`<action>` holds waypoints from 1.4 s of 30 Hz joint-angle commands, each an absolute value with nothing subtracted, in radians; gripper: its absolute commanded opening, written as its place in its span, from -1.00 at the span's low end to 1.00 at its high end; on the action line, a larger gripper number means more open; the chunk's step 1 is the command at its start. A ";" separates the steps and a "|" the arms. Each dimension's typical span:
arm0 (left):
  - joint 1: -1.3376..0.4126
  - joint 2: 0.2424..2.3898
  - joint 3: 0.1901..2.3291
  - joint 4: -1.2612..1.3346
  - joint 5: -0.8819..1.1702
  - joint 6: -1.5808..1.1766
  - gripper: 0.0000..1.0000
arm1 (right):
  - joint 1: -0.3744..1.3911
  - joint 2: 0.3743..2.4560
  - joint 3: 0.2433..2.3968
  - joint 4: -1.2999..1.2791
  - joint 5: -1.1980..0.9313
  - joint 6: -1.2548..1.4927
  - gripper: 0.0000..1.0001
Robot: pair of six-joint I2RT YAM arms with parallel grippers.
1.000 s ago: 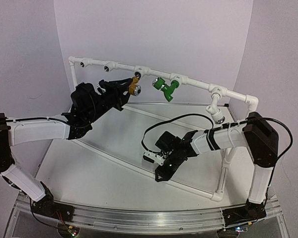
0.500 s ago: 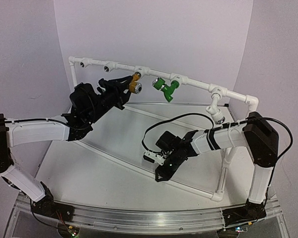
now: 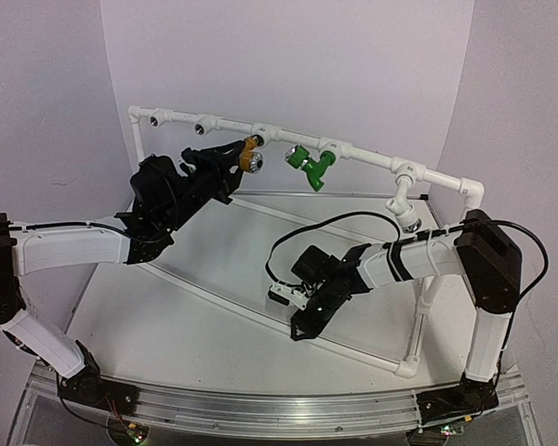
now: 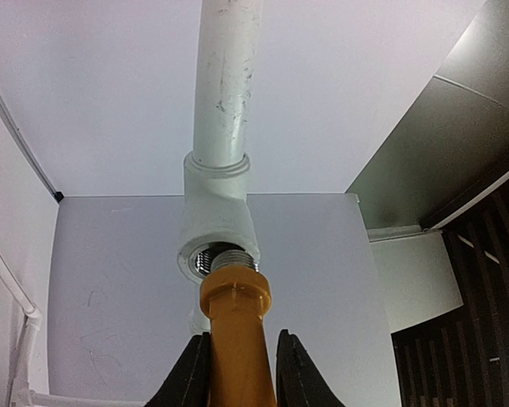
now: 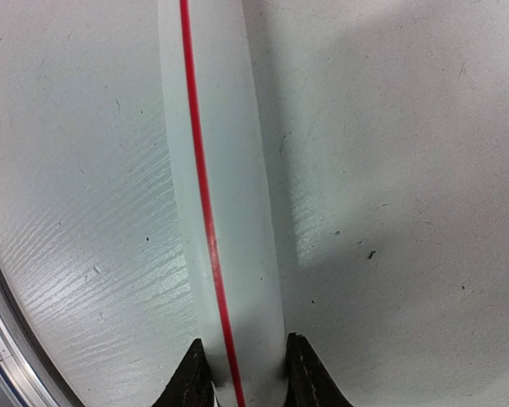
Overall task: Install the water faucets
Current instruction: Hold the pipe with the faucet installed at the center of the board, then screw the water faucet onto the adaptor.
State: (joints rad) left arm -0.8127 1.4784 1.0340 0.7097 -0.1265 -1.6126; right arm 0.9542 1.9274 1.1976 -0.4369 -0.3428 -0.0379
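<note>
The left gripper (image 3: 234, 160) clamps the yellow-orange faucet (image 4: 235, 339), threaded end at the mouth of a socket (image 4: 205, 254) on the top rail (image 3: 363, 155) along the far edge of the table (image 3: 167, 316) — the green faucet (image 3: 311, 165) hangs just right of it — while the right gripper (image 5: 242, 373) pinches the red-striped pipe (image 5: 220, 170) lying mid-table.

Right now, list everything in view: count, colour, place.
yellow faucet: 1, yellow-orange, threaded end at a top-rail socket
green faucet: 1, green, hanging mid-rail
pipe frame: 1, white, on the table
open sockets: 2, dark, rail's left end
white faucet: 1, white, silvery end, rail's right part
red-striped pipe: 1, white, low across the table
table: 1, white
left gripper: 1, black, shut on yellow faucet
right gripper: 1, black, shut on red-striped pipe
</note>
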 commanded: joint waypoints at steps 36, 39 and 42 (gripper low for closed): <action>-0.815 1.546 1.173 0.777 -0.160 -1.633 -1.00 | 0.972 1.927 1.279 -0.485 -0.370 0.009 -1.00; -0.816 1.565 1.207 0.772 -0.135 -1.630 -1.00 | 0.973 1.929 1.284 -0.486 -0.371 0.009 -1.00; -0.823 1.572 1.208 0.766 -0.126 -1.629 -0.99 | 0.974 1.931 1.285 -0.488 -0.372 0.009 -1.00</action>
